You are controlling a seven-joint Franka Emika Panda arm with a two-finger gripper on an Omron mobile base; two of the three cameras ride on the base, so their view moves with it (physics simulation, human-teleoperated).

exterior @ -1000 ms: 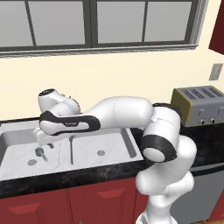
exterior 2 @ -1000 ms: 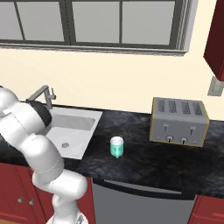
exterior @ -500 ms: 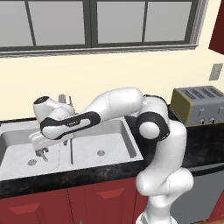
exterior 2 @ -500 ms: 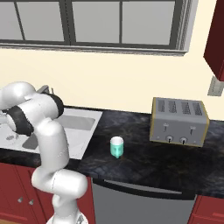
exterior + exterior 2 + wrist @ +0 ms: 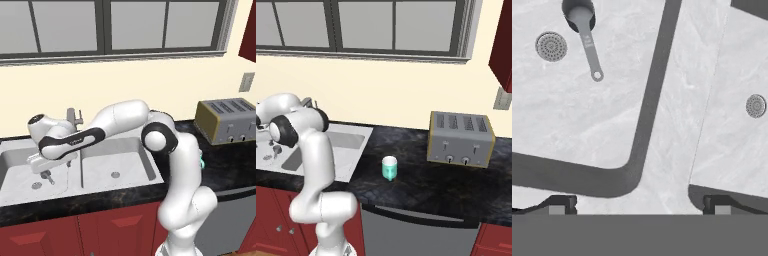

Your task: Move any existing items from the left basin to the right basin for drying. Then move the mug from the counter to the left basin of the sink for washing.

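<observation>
A small grey metal utensil (image 5: 586, 37) with a round head lies in the left basin (image 5: 572, 115), beside its drain (image 5: 551, 46). In the left base view the utensil (image 5: 49, 176) sits just below my hand. My gripper (image 5: 639, 205) is open and empty, its jaws spread wide. It hangs low over the sink (image 5: 75, 192), close to the divider (image 5: 677, 130), with the utensil off to one side of its fingertips. The right basin (image 5: 120, 155) holds nothing. The teal mug (image 5: 389, 168) stands upright on the black counter (image 5: 426, 190), right of the sink.
A short grey tap (image 5: 75, 118) rises behind the divider, close to my forearm. A metal toaster (image 5: 461, 138) stands on the counter at the right. A window runs along the wall behind.
My arm has swung left and down, carrying the hand slightly lower over the left basin. The jaws stayed open. The utensil and the mug have not moved.
</observation>
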